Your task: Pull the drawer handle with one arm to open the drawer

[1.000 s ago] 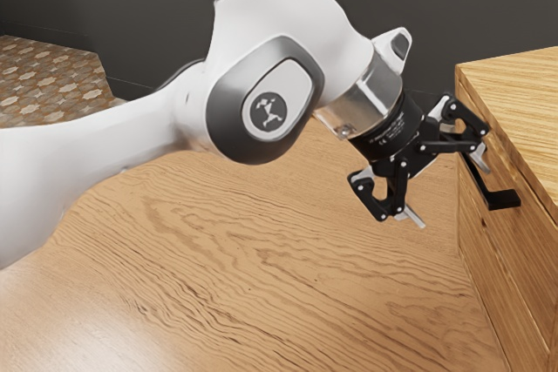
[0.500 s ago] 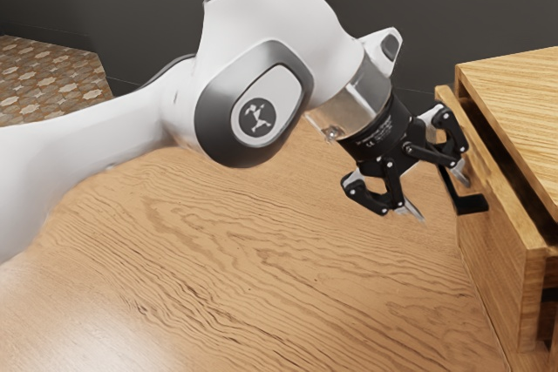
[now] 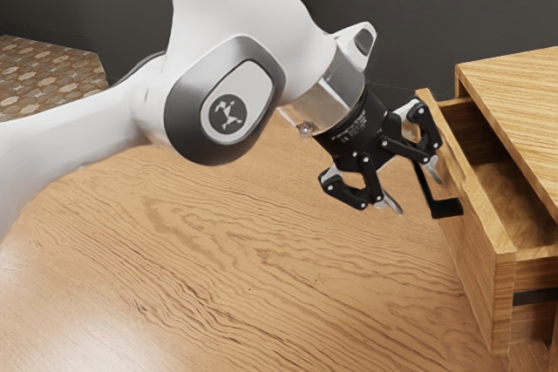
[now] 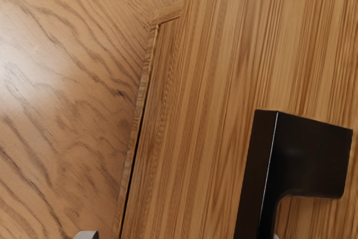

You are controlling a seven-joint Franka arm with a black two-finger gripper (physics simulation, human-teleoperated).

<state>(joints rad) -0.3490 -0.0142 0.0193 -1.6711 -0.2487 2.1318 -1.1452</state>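
One arm, one hand (image 3: 413, 191): its two fingers are spread wide, clamping nothing, with the upper finger against the single black handle (image 3: 445, 206). One drawer (image 3: 475, 241) stands partway out of the one wooden cabinet (image 3: 514, 84) at the exterior view's right, interior showing. The cabinet sits on the wood-grain counter (image 3: 218, 259). The wrist view has the handle's end post close against the drawer front.

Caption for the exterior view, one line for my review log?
Franka arm's open pincer at the black handle of a partly open wooden drawer.
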